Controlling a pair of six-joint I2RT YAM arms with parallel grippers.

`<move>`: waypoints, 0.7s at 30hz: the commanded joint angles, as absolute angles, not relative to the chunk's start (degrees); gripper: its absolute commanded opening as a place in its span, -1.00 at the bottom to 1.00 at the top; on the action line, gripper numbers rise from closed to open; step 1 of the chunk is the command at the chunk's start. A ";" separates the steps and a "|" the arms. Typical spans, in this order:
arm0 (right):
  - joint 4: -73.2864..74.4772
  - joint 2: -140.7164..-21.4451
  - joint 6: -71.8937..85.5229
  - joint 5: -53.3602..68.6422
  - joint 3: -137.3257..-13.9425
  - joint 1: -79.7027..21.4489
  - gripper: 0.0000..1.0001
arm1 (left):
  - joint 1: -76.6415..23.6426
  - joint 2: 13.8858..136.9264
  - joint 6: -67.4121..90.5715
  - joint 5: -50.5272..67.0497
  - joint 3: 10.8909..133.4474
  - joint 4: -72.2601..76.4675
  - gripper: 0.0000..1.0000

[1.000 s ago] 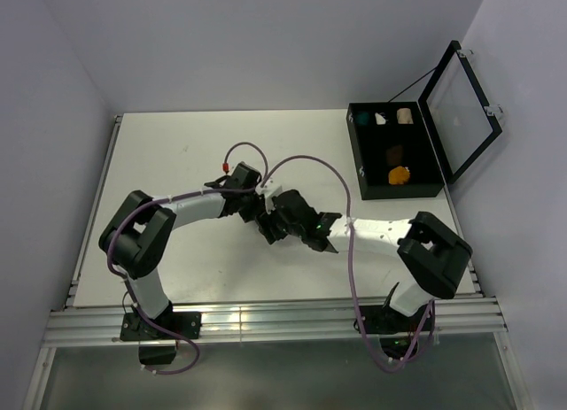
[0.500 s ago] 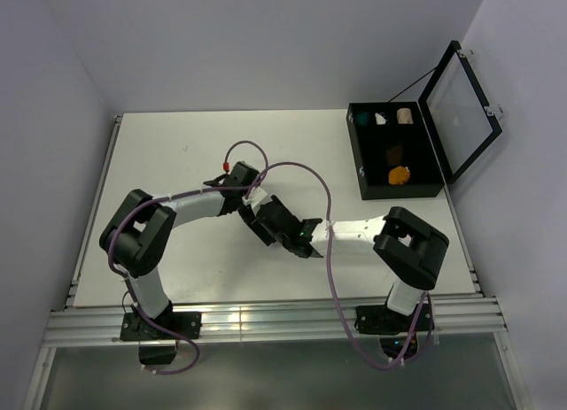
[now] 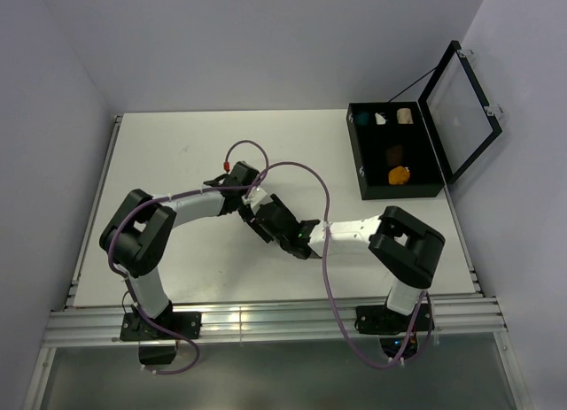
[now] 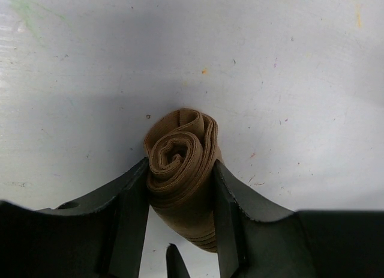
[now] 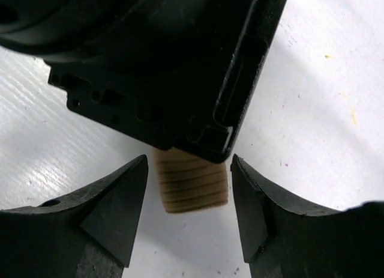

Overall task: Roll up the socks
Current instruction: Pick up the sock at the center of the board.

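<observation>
Top external view: I am looking over a white worktop (image 3: 177, 162), lightly scuffed and speckled, with plain pale walls around it. I am seeing the tan sock (image 4: 180, 164) near mid-worktop, wound into a tight spiral. The left pincer (image 4: 180, 176) is clamping it on both flanks. The right pincer (image 5: 189, 170) is standing spread astride the roll's other end, touching neither side; the left pincer's body is blocking most of that view. A black case (image 3: 352, 153), lid (image 3: 461, 109) raised, is sitting far right, holding a dark brown sock (image 3: 395, 151) and a mustard-orange sock (image 3: 400, 174).
</observation>
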State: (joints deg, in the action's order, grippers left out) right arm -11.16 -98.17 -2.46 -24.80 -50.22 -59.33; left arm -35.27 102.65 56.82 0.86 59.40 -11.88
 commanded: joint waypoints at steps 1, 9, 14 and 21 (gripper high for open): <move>-14.41 -101.15 -3.69 -23.47 -50.80 -60.38 0.29 | -35.68 105.73 54.49 -0.62 58.71 -18.02 -0.07; -14.68 -106.16 -2.81 -22.24 -50.54 -60.29 0.25 | -35.68 106.08 54.40 -0.53 59.24 -18.02 -0.07; -12.84 -108.19 -1.76 -20.48 -51.41 -60.03 0.17 | -35.60 106.08 54.14 -0.01 59.50 -18.11 -0.07; -8.53 -108.90 3.51 -14.69 -50.54 -59.06 0.14 | -34.98 106.17 53.00 0.26 60.38 -19.07 -0.06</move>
State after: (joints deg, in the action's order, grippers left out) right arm -16.51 -105.21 -0.51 -25.56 -51.16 -59.31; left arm -33.82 103.74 56.21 2.94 60.58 -13.17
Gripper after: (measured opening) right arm 0.575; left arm 0.472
